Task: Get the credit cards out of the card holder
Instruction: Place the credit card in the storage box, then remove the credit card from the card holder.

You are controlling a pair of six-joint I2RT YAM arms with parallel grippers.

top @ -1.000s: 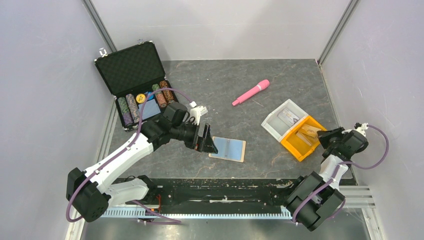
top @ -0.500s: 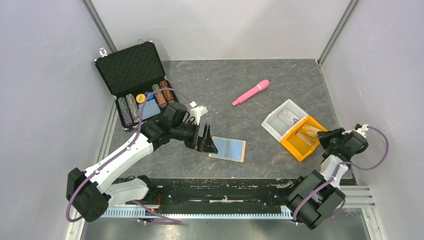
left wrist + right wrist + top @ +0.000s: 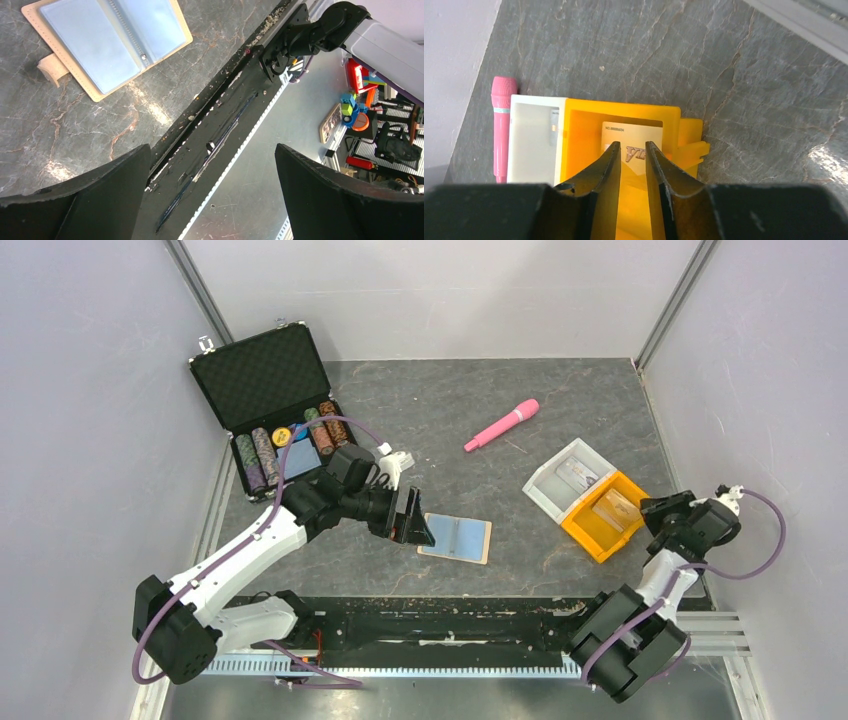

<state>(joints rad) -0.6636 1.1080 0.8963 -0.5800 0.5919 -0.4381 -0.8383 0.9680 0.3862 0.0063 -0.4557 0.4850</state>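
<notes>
One holder point(image 3: 455, 538) lies open on the desk point(image 3: 420, 400), blue lining up. One card point(image 3: 634, 131) lies in the orange tray point(image 3: 624, 107), which touches one white tray point(image 3: 531, 145). The left arm stretches toward mid-desk, its tool point(image 3: 212, 150) spread wide just left of the holder. The right arm is folded, its tool point(image 3: 632, 146) slightly apart above the card, gripping nothing.

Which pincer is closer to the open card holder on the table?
Left. The left pincer sits just beside the card holder, at its edge. The right pincer is far off, over the orange tray.
</notes>
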